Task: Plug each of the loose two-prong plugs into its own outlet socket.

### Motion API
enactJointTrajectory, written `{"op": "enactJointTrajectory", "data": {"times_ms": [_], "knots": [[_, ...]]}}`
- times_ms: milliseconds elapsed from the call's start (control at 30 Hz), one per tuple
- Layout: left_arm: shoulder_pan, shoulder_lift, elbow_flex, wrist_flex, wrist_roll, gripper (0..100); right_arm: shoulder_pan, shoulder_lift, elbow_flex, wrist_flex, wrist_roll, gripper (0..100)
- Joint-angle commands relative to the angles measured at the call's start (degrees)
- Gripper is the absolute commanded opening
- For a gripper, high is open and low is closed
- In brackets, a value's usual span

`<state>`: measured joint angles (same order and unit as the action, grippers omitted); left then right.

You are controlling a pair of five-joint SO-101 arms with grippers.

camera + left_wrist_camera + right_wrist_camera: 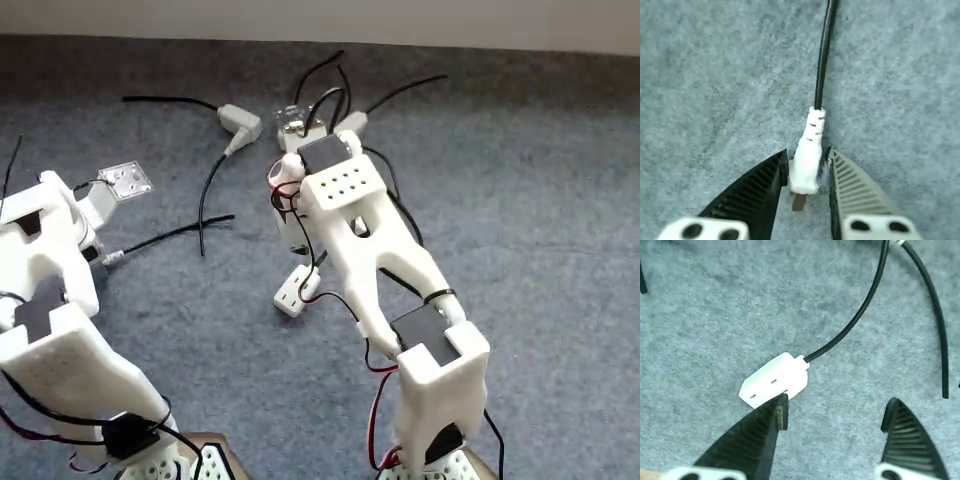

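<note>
A white two-prong plug (806, 160) sits between the fingers of my left gripper (807, 156), which is partly open around it; its prongs point back toward the wrist and its black cord (822, 60) runs away over the carpet. In the high view this plug (112, 257) lies at the left by the left arm. A white outlet socket (774, 380) with four slots lies on the carpet, its black cord trailing off. My right gripper (836, 407) is open well above the carpet, one fingertip (781, 409) at the socket's edge. The socket (297, 290) shows beside the right arm.
Grey carpet covers the floor. Another white connector (240, 125) with a black cord lies at the back, and one more (352, 121) behind the right arm. A loose black cord (935, 325) runs past the right gripper. Open carpet lies to the right.
</note>
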<state>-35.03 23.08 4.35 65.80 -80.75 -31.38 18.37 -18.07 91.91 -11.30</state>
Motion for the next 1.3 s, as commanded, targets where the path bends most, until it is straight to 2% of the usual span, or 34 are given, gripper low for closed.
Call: {"op": "enactJointTrajectory", "data": {"times_ms": [0, 333, 567, 967, 1267], "knots": [[1.36, 0.4, -0.75, -1.32, -19.08, 15, 0.84, -3.21, -2.59, 0.04, 0.79, 29.6], [3.47, -1.1, -0.13, -1.05, -19.08, 15, 0.84, -3.21, -2.59, -0.04, 0.79, 29.6], [6.64, -3.12, -0.75, 1.93, -19.34, 15, 0.84, -3.21, -2.59, -0.04, 0.79, 29.6], [3.91, -3.56, -0.84, -3.52, -19.52, 15, 0.84, -3.21, -2.59, 0.04, 0.79, 29.6], [3.3, -3.65, -0.92, -3.43, -20.66, 15, 0.84, -3.21, -2.59, 0.04, 0.79, 29.6]]}}
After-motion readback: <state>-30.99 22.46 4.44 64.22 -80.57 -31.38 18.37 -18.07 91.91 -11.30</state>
